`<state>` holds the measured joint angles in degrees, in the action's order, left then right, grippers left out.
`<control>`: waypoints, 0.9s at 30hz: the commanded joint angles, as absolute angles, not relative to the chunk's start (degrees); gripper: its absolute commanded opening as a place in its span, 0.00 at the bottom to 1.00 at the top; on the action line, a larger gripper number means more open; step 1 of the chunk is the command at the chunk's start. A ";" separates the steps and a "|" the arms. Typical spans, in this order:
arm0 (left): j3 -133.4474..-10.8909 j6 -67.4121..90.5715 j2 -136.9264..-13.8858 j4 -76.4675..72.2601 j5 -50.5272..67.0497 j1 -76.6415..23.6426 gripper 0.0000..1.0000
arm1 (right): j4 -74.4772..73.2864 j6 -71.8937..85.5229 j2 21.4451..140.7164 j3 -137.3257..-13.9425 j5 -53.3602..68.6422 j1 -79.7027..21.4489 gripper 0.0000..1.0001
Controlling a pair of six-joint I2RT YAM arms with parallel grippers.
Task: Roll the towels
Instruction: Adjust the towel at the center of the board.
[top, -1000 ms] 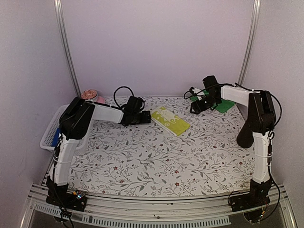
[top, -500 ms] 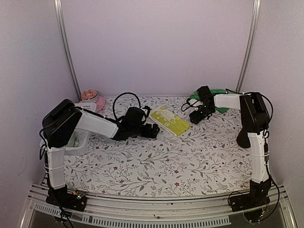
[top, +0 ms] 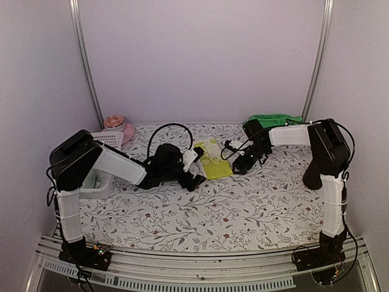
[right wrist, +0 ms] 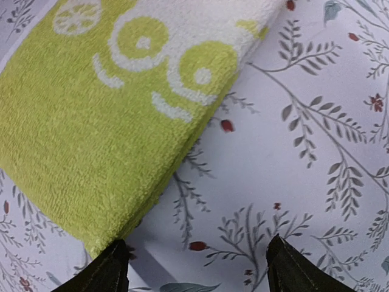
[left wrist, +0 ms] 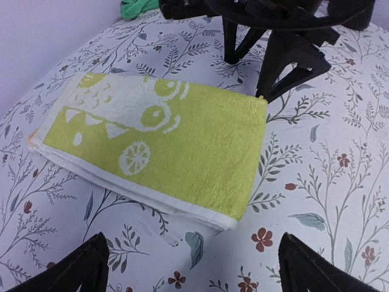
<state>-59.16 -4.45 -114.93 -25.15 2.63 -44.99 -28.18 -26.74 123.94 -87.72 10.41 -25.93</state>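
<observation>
Top external view, centre frame: yellow-lime towel (top: 214,159) lies folded flat on the floral table (top: 243,207), w/ left gripper (top: 196,168) at its left edge and right gripper (top: 234,157) at its right edge. Both claws are spread wide, nothing in either. Only this view takes in the white mesh basket (top: 104,141) and pink bowl (top: 123,129) at far left, plus most of the green towel (top: 275,120), bunched by the back wall at upper right, well apart from the other. Left wrist view adds detail: a doubled-over rectangle w/ pale citrus-slice markings toward its left end and a white hem along the near edge. That claw's fingertips (left wrist: 79,274) sit at the bottom corners, short of the hem. Right wrist view: towel fills upper left, its corner reaching down beside the left-hand fingertip (right wrist: 112,269) at frame bottom; contact can't be told. A broad stretch of patterned tabletop lies between towel and arm bases at the bottom of the top view.
</observation>
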 commanded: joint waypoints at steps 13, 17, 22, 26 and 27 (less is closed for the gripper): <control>-75.63 -40.17 -122.04 -6.55 2.15 -51.12 0.73 | -35.86 -25.74 111.19 -88.02 24.25 -19.29 0.80; -78.17 -41.52 -124.22 -2.66 -0.72 -51.58 0.71 | -36.01 -26.40 108.99 -87.27 25.40 -18.38 0.80; -77.72 -42.24 -125.43 -1.26 -6.41 -52.15 0.66 | -35.95 -27.02 107.68 -86.59 26.91 -18.16 0.80; -76.97 -42.82 -126.07 -0.73 -9.70 -52.21 0.52 | -36.00 -27.39 107.67 -86.12 28.08 -18.12 0.80; -76.85 -43.04 -126.18 -0.59 -10.13 -52.21 0.51 | -36.02 -27.63 107.64 -85.99 28.23 -18.14 0.81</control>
<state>-77.43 -41.32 -124.31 -3.99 -5.65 -51.48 -35.42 -26.72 109.67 -86.91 25.89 -18.00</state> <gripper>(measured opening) 0.541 0.805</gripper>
